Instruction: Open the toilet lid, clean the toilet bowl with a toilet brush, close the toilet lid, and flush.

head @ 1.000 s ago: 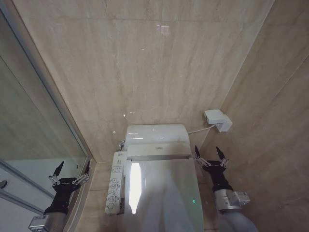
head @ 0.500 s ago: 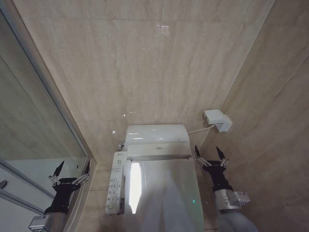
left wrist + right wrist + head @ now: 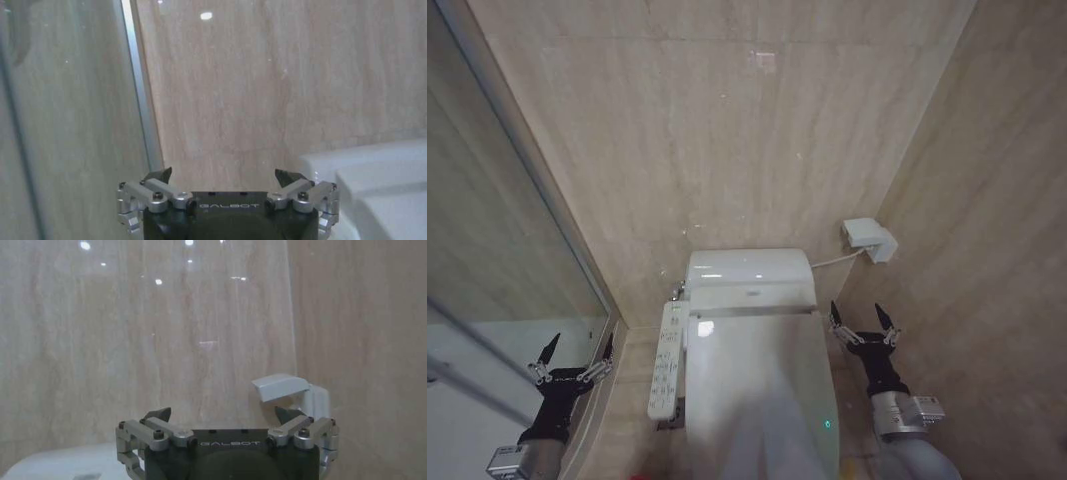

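Note:
The toilet lid [image 3: 757, 390] is a glossy white oval lying shut over the toilet bowl, which is hidden beneath it. My left gripper [image 3: 575, 350] hangs open to the left of the toilet, beside the glass partition, with nothing between its fingers. My right gripper [image 3: 863, 318] stands open just right of the lid's rear corner, also holding nothing. In the left wrist view the left gripper [image 3: 223, 175] faces the wall, with the toilet's white body [image 3: 373, 185] off to one side. A thin red sliver [image 3: 642, 476] at the bottom edge may be the toilet brush holder; I cannot tell.
A white button panel [image 3: 665, 360] runs along the toilet's left side. The rear unit [image 3: 749, 272] sits against the beige tiled wall. A white wall box [image 3: 867, 238] with a cable is mounted at the right corner, also in the right wrist view [image 3: 293, 392]. A glass shower partition [image 3: 517, 250] stands to the left.
The whole picture has shifted, so the camera moved: the toilet sits higher in view and more of the lid shows. Both grippers keep their pose, still open.

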Controlling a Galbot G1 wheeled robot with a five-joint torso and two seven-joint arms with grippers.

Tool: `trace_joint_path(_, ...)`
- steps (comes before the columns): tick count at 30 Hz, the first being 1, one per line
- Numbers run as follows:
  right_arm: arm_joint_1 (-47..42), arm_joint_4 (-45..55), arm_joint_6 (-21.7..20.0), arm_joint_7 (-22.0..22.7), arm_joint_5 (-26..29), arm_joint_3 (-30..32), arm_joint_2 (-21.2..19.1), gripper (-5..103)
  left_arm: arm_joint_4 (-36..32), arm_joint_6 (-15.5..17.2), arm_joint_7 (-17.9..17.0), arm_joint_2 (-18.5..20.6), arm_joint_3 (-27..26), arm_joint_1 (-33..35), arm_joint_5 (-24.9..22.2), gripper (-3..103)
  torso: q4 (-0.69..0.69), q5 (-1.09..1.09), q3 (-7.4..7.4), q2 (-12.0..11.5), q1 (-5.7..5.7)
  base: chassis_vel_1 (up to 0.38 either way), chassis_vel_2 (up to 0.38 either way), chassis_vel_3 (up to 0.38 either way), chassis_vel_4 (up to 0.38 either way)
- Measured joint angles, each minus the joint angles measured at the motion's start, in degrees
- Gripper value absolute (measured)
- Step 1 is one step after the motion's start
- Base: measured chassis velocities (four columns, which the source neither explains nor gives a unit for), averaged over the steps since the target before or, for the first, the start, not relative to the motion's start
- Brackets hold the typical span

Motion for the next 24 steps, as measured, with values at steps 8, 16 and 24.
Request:
trace_joint_path(8, 0.0, 0.0, 0.0, 0.0, 0.0, 0.0, 0.0, 100, 0.0, 0.0, 0.0, 0.0, 0.0, 0.0, 0.0, 100, -0.01, 0.02, -0.01, 0.0, 0.0, 0.248, -0.234, -0.243, 0.244)
trace_joint_path(16, 0.0, 0.0, 0.0, 0.0, 0.0, 0.0, 0.0, 100, 0.0, 0.0, 0.0, 0.0, 0.0, 0.0, 0.0, 100, 0.0, 0.02, -0.01, 0.0, -0.01, 0.308, -0.298, -0.303, 0.308)
trace_joint_path(24, 0.0, 0.0, 0.0, 0.0, 0.0, 0.0, 0.0, 100, 0.0, 0.0, 0.0, 0.0, 0.0, 0.0, 0.0, 100, 0.0, -0.01, 0.01, 0.0, 0.05, 0.036, -0.062, -0.08, 0.072)
